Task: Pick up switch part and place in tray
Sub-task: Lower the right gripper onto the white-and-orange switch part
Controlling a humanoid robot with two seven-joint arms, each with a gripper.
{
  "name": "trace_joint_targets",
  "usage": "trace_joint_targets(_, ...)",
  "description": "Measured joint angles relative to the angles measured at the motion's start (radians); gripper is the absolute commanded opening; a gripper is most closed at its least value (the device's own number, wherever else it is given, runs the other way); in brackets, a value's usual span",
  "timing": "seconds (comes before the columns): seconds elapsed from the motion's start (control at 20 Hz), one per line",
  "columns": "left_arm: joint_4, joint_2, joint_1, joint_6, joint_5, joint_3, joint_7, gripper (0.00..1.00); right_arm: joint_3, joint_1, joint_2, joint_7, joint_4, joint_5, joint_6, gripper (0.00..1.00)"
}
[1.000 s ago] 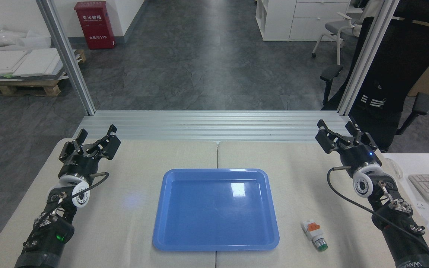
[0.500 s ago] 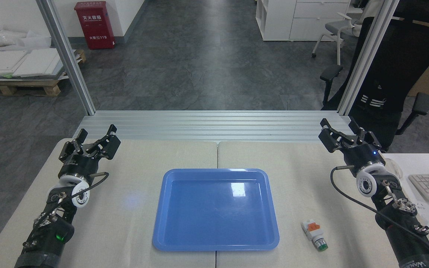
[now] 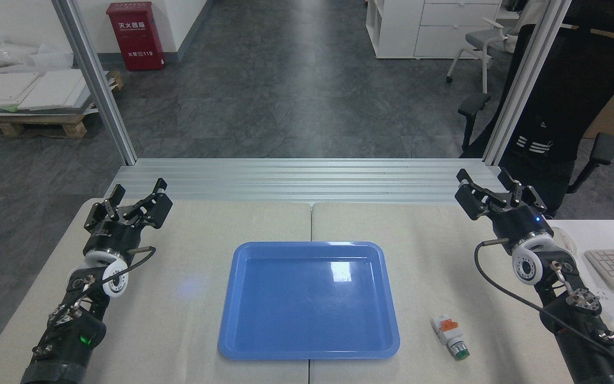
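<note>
The switch (image 3: 450,337) is seen lying on the desk (image 3: 179,298) right of the tray (image 3: 308,352); both grippers' (image 3: 135,200) (image 3: 491,188) jaws are spread, empty.

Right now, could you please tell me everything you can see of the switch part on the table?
The switch part is small: a white blocky body with an orange patch on top, a silver collar and a round green button end. It looks like plastic with a metal collar. It lies on its side on the pale table, button end toward the near edge, just right of the tray without touching it. Nothing grips it.
</note>
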Motion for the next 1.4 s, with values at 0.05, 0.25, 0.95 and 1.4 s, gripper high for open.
trace_joint_targets(0.05,0.000,0.000,0.000,0.000,0.000,0.000,0.000,1.00,-0.017,0.028,0.001,0.022,-0.037,0.000,0.005,0.97)
trace_joint_targets(0.25,0.000,0.000,0.002,0.000,0.000,0.000,0.000,1.00,-0.041,0.082,0.005,0.078,-0.108,0.002,0.058,0.97)
trace_joint_targets(0.95,0.000,0.000,0.000,0.000,0.000,0.000,0.000,1.00,0.000,0.355,-0.001,0.092,-0.304,0.014,-0.006,0.97)
trace_joint_targets(1.4,0.000,0.000,0.000,0.001,0.000,0.000,0.000,1.00,0.011,0.518,-0.039,0.087,-0.339,0.023,-0.027,0.97)
